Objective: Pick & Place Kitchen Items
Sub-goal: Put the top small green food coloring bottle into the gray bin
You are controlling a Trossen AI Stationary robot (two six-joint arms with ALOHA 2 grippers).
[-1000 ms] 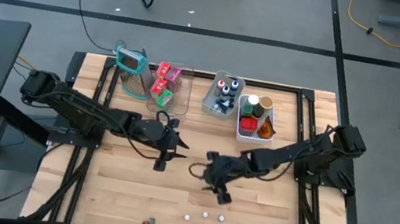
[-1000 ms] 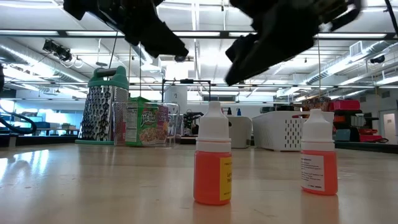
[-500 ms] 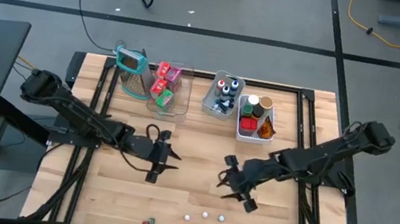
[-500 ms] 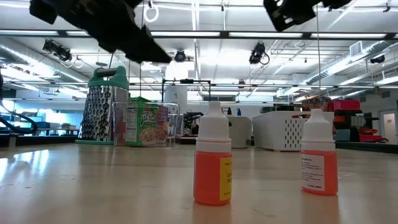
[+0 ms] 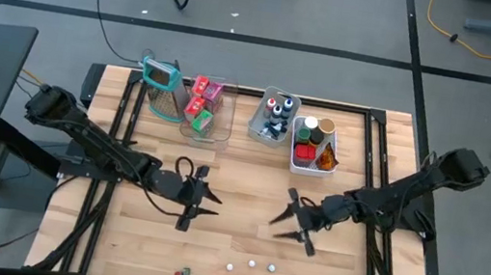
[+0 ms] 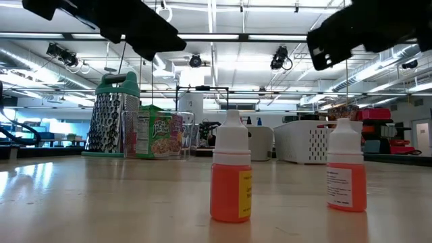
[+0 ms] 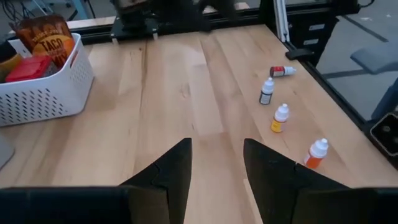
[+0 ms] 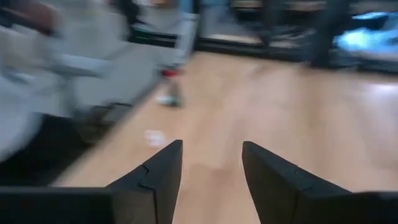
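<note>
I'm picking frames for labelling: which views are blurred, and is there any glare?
Right wrist view: heavy motion smear, only the right gripper sharp. Left wrist view: crisp, the dropper bottles readable. Low view: near orange bottle sharp, ceiling lights bright, sheen on the table. High view: even, clear.

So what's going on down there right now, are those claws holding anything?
Left gripper and right gripper: jaws open, empty, above mid-table. Small dropper bottles loose on the table's near edge, untouched. Nothing in the way.

Two dark jointed arms, black cable loop by left gripper [image 5: 195,198], angular matte-black fingers [image 7: 175,171]
</note>
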